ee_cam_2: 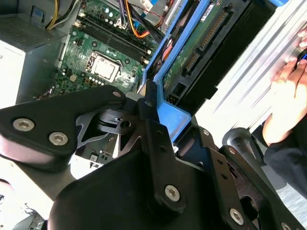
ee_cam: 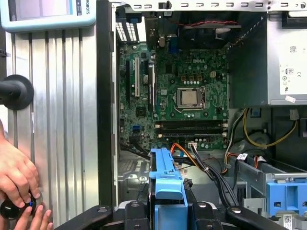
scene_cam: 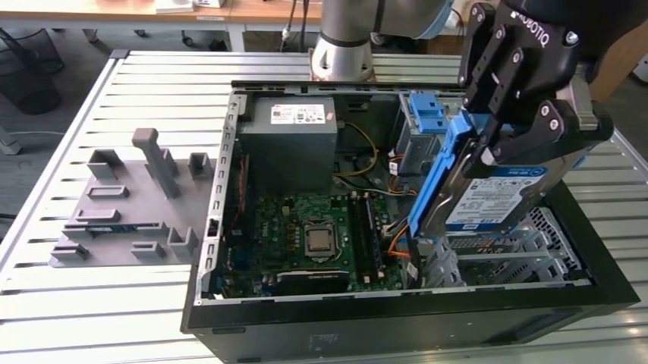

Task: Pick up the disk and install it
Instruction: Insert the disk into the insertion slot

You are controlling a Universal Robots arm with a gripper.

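Slatted table (scene_cam: pixel 61 98), open computer case (scene_cam: pixel 405 322), tool (scene_cam: pixel 526 148) gripping labelled disk (scene_cam: pixel 496 205)

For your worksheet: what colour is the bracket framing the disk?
The bracket is blue, clearest in the exterior view.

Exterior view: we log the arm (scene_cam: pixel 339 42) standing at the far side, its wrist carried over to that view's right. The gripper (scene_cam: pixel 535 154) hangs pointing down, slightly tilted. Its fingers (scene_cam: pixel 550 123) are clamped on the disk (scene_cam: pixel 494 199), held on edge. In both wrist views we see a finger on either side of it.
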